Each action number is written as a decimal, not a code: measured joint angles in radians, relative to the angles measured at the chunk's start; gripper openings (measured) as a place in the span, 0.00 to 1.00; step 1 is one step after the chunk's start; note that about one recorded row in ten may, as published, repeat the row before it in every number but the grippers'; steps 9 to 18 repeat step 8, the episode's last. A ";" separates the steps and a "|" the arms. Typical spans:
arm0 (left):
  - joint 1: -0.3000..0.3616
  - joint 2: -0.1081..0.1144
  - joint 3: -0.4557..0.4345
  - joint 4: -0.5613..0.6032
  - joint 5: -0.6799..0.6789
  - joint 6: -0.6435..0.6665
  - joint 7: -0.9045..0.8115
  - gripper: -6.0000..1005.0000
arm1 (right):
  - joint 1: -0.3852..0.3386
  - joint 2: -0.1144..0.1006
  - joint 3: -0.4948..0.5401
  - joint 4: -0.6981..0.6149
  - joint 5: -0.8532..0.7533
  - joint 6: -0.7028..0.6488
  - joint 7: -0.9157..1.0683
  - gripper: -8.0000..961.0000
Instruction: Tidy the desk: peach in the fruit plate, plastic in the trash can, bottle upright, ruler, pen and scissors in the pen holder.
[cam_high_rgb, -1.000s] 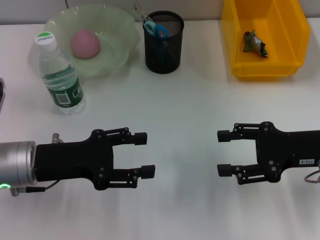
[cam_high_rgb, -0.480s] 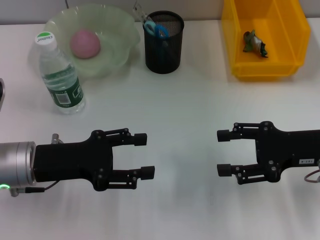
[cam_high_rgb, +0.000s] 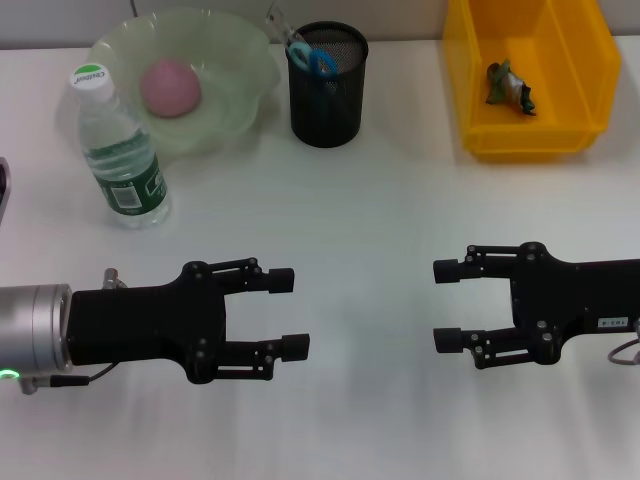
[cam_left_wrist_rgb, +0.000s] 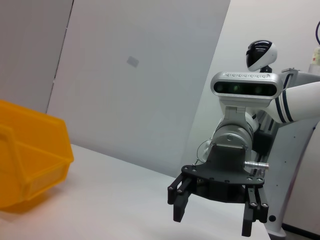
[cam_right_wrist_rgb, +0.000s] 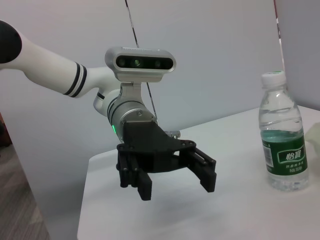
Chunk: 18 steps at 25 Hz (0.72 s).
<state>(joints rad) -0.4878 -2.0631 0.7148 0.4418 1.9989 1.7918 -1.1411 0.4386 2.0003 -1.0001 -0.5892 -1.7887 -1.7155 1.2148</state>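
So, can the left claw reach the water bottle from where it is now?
Probably yes. The left claw is open and holds nothing, and the bottle stands upright just beyond its arm, on that same side. Only bare table lies between them; the fruit plate sits behind the bottle.

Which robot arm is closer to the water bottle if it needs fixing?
Left, probably. The left gripper is open and empty on the bottle's side of the desk; the right gripper, also open, sits nearer the yellow bin. The bottle already stands upright, though, so it may need nothing.
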 joint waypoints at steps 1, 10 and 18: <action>0.000 0.000 0.000 0.000 0.000 0.000 0.000 0.79 | 0.000 0.000 0.000 0.000 0.000 0.000 0.000 0.82; 0.000 0.000 0.000 0.000 0.000 0.000 0.000 0.79 | 0.000 0.000 0.000 0.000 0.000 -0.002 0.000 0.82; 0.000 0.000 0.000 0.000 0.000 0.000 0.000 0.79 | 0.000 0.000 0.000 0.000 0.000 -0.002 0.000 0.82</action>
